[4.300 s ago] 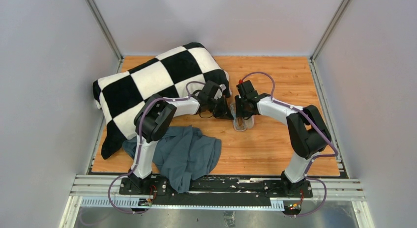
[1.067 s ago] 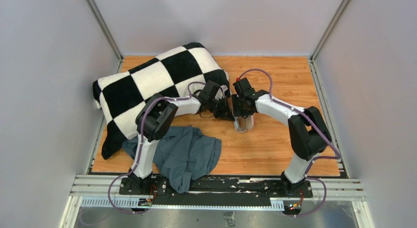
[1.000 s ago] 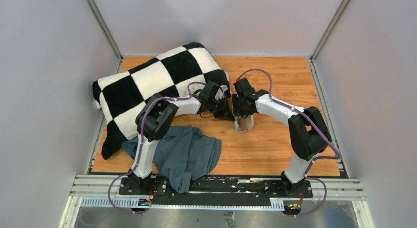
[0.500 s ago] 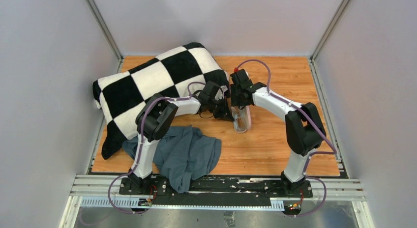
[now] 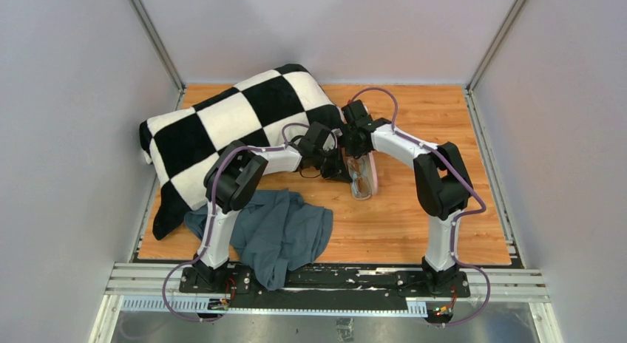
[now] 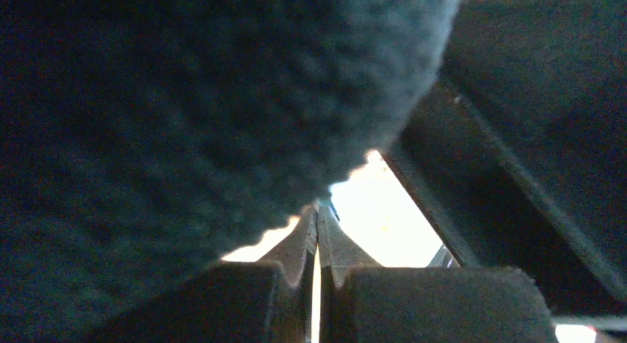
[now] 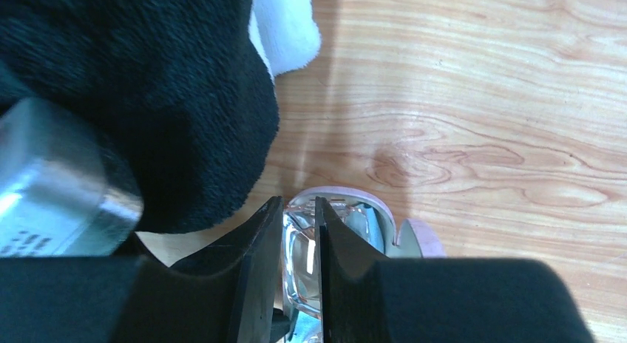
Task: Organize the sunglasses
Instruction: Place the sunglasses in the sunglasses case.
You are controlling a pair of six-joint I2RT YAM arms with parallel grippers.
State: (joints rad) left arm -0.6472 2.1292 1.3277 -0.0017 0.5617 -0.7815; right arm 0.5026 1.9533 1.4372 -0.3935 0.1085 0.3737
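Observation:
The pink case (image 5: 373, 173) lies open on the wooden table (image 5: 414, 210) at mid-table. In the right wrist view its pink rim (image 7: 356, 198) curves round a light-blue cloth (image 7: 364, 226) and the sunglasses (image 7: 302, 248), of which one pale translucent lens shows. My right gripper (image 7: 299, 207) is narrowly open over that lens; in the top view it sits at the case's far end (image 5: 354, 152). My left gripper (image 5: 337, 170) is just left of the case. Its fingertips meet (image 6: 318, 210) with nothing seen between them, and dark blanket fills that view.
A black-and-white checkered blanket (image 5: 222, 128) covers the back left, and its corner (image 7: 148, 99) lies right beside the case. A grey-blue garment (image 5: 285, 232) lies at the front left. Grey walls close in the table on three sides.
My right gripper has moved toward the back and left, its arm stretching further. The case has turned, lying longer front to back with its pink side to the right. The left arm stayed put.

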